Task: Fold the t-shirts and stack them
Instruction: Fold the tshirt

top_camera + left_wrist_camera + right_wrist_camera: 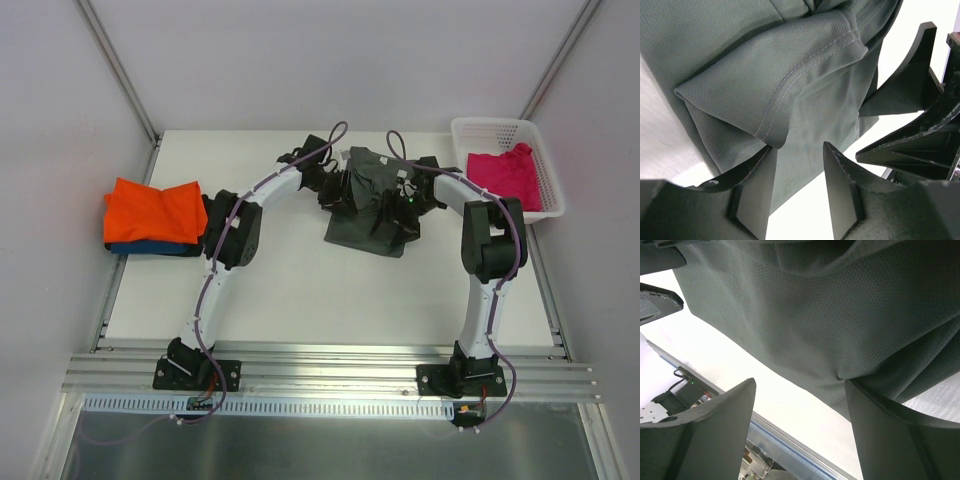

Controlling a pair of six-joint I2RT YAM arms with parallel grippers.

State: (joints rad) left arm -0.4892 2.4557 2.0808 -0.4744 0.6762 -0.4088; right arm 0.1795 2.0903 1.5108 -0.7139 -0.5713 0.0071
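At the far middle of the table (300, 290), the dark grey t-shirt (368, 228) lies crumpled and unfolded, its long axis running roughly from the far edge toward the arms; both arms bracket it, the left gripper (799, 149) at its left flank and the right gripper (801, 382) at its right, so the cloth sits between them rather than ahead of either; the left gripper's jaws stand partly apart, a stitched sleeve hem (785, 105) touching one fingertip (762, 170), nothing visibly pinched; the right gripper's jaws gape wide, a fold of cloth brushing one finger but not clamped; the left arm looks marginally closer to a usable edge, and a pinch on that hem seems the likely next step; well apart on the left, the orange t-shirt (150, 208) rests folded on the blue t-shirt (150, 247); on the right, the pink t-shirt (505, 172) waits in a white mesh basket (495, 124); nothing stands between grippers and cloth, though the two grippers work close together.
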